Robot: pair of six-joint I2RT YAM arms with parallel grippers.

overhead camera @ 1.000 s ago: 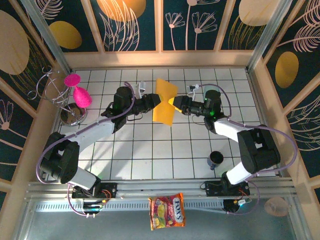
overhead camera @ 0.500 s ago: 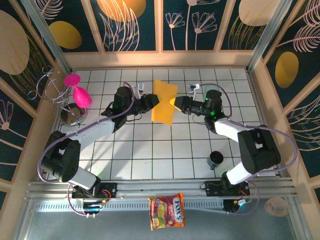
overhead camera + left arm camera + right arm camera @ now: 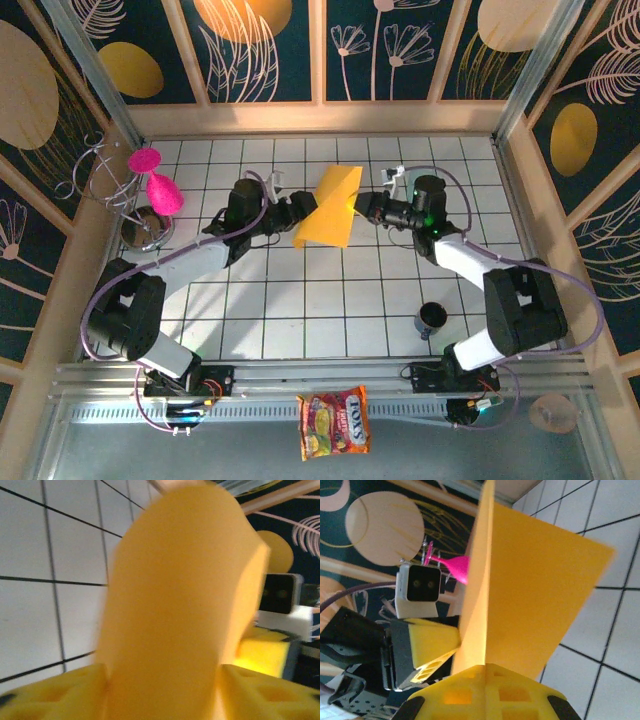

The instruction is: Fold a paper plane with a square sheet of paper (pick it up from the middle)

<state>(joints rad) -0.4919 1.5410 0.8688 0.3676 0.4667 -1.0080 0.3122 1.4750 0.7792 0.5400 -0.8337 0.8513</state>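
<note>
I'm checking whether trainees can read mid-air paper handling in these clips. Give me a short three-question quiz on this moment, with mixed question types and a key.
1. True or false: the orange-yellow paper lies flat on the tiled table.
2. The right gripper is: A) open, clear of the paper; B) shut on the paper; C) open, resting on the table.
3. What stands on the table near the right arm's base?
Key: 1 false, it is folded and held up off the table; 2 B; 3 a dark cup.
</note>
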